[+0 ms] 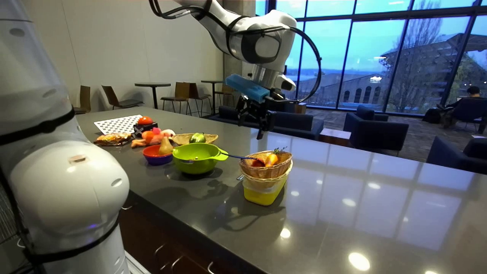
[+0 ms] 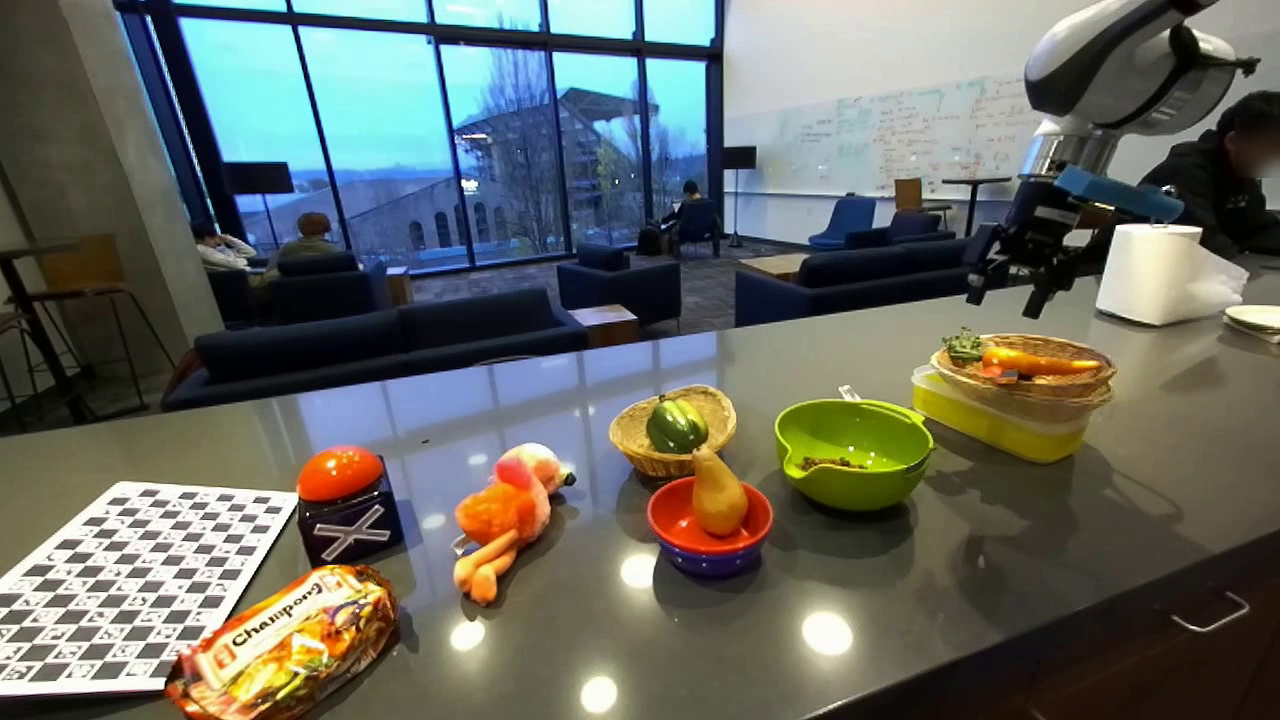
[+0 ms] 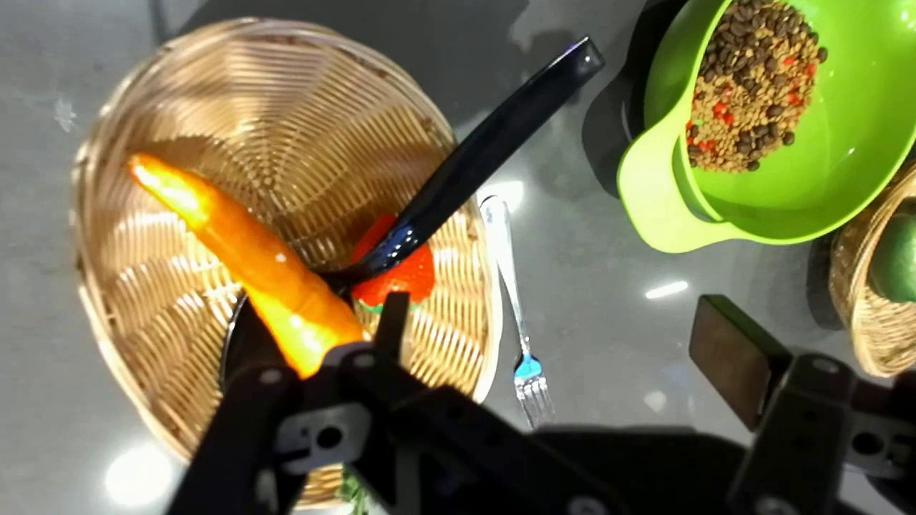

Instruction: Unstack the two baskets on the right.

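While the claw [image 3: 562, 332] is gaping widely, the upper woven basket [image 1: 266, 172], holding a carrot [image 3: 250, 252], a ladle [image 3: 461, 184] and a red piece [image 3: 409, 279], is sitting inside the lower basket [image 1: 264, 182] on the yellow tub [image 1: 262, 196]; the green bowl [image 3: 851, 157] is containing brown bits [image 3: 751, 89].

The grey counter [image 2: 930, 580] holds a checkered board [image 2: 150, 580], packet [image 2: 290, 645], button box [image 2: 345, 515], plush toy [image 2: 508, 515] left; small basket [image 2: 632, 432], two-tone bowl [image 2: 710, 561], green bowl [image 2: 850, 492], fork [image 3: 509, 275] midway; yellow tub [image 2: 1000, 425], paper roll [image 2: 1145, 275] right.
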`<state>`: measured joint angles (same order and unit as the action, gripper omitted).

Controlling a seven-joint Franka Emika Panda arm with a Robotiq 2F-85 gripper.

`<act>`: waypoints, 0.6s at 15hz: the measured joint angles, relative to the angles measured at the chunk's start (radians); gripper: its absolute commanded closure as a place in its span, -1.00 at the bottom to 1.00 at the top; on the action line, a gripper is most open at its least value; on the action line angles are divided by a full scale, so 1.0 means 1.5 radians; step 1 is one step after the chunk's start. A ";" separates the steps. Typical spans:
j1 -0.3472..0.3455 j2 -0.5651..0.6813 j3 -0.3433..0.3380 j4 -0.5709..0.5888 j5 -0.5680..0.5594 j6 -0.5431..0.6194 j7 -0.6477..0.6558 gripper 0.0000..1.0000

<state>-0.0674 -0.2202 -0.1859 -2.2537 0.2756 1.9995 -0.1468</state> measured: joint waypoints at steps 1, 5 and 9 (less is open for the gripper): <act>-0.009 0.002 0.000 0.004 -0.004 0.000 0.013 -1.00; -0.035 -0.002 0.002 0.014 -0.050 0.000 0.080 -1.00; -0.056 -0.007 0.002 0.017 -0.109 -0.001 0.150 -1.00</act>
<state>-0.1515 -0.2314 -0.1822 -2.2285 0.1126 1.9984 0.0780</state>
